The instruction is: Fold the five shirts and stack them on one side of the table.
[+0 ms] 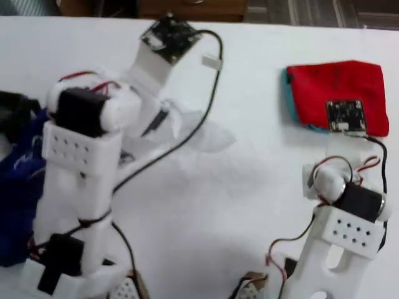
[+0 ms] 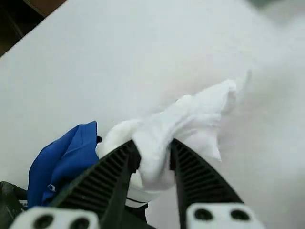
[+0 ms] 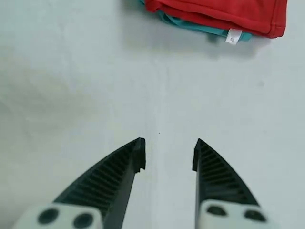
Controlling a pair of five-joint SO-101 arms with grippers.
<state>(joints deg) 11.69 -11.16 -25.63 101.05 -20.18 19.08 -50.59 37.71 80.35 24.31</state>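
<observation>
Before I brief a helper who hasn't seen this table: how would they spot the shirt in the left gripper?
Start at the white table, on the side away from the folded red shirt. There the left gripper pinches a bunched shirt. It is white, unlike the blue shirt beside it.

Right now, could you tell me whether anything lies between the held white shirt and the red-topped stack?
Nothing visible does: bare table separates the white shirt, clamped in the left gripper, from the stack; the right gripper hangs open just short of it.
</observation>
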